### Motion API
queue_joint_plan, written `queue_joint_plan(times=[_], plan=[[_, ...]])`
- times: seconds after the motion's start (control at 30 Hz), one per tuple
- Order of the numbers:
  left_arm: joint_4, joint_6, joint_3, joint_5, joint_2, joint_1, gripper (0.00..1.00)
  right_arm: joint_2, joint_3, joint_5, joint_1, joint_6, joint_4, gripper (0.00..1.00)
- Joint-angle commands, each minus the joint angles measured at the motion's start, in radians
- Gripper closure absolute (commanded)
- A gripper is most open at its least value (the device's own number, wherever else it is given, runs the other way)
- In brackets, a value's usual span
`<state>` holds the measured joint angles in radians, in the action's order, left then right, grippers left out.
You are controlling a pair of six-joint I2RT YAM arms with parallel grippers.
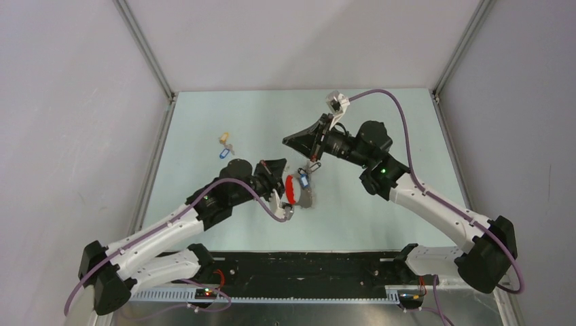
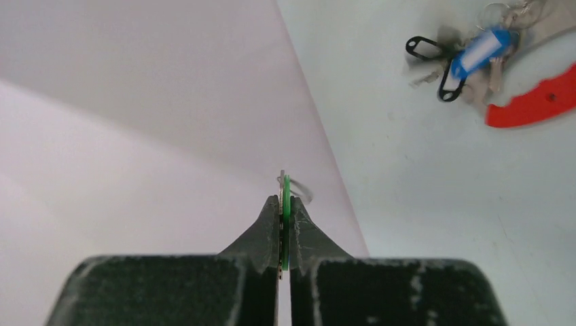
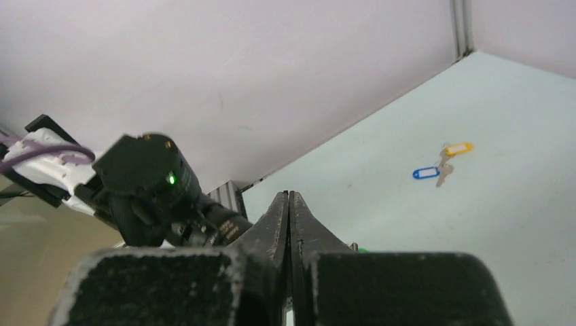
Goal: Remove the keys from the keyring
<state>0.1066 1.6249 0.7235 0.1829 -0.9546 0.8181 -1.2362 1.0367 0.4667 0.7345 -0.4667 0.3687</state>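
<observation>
The keyring (image 1: 291, 189), a thin silver ring with a red curved band, lies on the table between the arms. A blue-tagged key (image 1: 303, 180) and black-tagged keys (image 1: 314, 166) are bunched on it. In the left wrist view the red band (image 2: 536, 102), the blue tag (image 2: 482, 51) and the black tags (image 2: 424, 46) lie at the upper right. My left gripper (image 2: 286, 204) is shut on a green-tagged key, held edge-on, apart from the keyring. It is left of the ring in the top view (image 1: 277, 166). My right gripper (image 3: 289, 197) is shut with nothing visible between its fingers, above the ring (image 1: 286, 141).
Two loose keys lie at the far left of the table, one tan-tagged (image 1: 223, 138) and one blue-tagged (image 1: 225, 153). They also show in the right wrist view, the tan one (image 3: 459, 148) beside the blue one (image 3: 426, 173). Grey walls with metal frame posts (image 1: 145, 47) enclose the table.
</observation>
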Motion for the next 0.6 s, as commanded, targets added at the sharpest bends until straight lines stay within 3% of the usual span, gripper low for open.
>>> queue_joint_plan(times=[0.0,0.13,0.27,0.43,0.47,0.5,0.53,0.57], plan=[[0.015,0.113,-0.010,-0.156,0.004,0.027,1.00,-0.010,0.049,-0.061,-0.006,0.037,-0.052,1.00],[0.012,-0.008,0.021,-0.114,0.008,0.015,1.00,-0.009,0.047,-0.077,-0.042,0.043,-0.084,1.00],[-0.107,-0.274,0.052,-0.032,0.003,-0.056,1.00,0.001,0.042,-0.149,-0.087,0.120,-0.146,1.00],[-0.217,-0.758,0.155,-0.009,-0.128,-0.207,1.00,0.026,0.027,-0.301,-0.125,0.171,-0.184,1.00],[-0.223,-0.817,0.193,-0.050,-0.153,-0.222,1.00,0.031,0.022,-0.316,-0.131,0.169,-0.184,1.00],[-0.245,-0.990,0.240,-0.086,-0.216,-0.257,1.00,0.033,0.016,-0.321,-0.139,0.168,-0.183,1.00],[-0.251,-1.100,0.270,-0.221,-0.253,-0.275,1.00,0.036,0.013,-0.326,-0.146,0.165,-0.182,1.00],[-0.213,-1.326,0.352,-0.306,-0.334,-0.308,1.00,0.038,0.009,-0.326,-0.150,0.164,-0.181,1.00]])
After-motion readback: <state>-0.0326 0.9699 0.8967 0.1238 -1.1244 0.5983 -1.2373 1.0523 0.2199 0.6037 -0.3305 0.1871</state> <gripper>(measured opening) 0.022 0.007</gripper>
